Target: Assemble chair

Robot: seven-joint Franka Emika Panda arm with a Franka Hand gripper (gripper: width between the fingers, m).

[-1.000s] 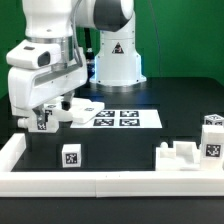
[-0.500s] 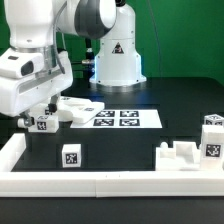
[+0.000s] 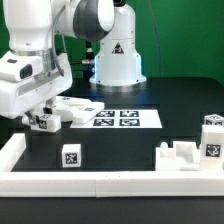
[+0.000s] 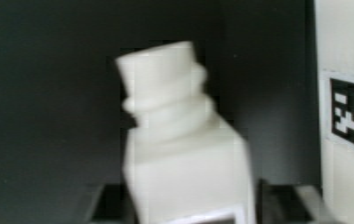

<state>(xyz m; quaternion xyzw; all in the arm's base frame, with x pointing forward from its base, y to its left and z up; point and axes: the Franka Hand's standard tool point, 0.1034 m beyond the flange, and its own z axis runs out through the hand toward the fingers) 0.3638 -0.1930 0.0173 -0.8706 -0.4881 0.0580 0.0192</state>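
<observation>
One white plastic chair piece (image 4: 183,140), blocky with a stepped narrower end, is pinched between the fingers (image 4: 284,203) of the hand (image 3: 42,119) at the exterior view's left, down near the black counter (image 3: 130,145). A smooth tagged white cube (image 3: 71,156) lies loose inside the raised white rail (image 3: 100,184).

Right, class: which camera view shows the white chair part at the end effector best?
The wrist view: the chair part looms large and close, its stepped, ridged outline plain. The exterior view shows most of it, but small, with a part hidden behind the end effector.
</observation>
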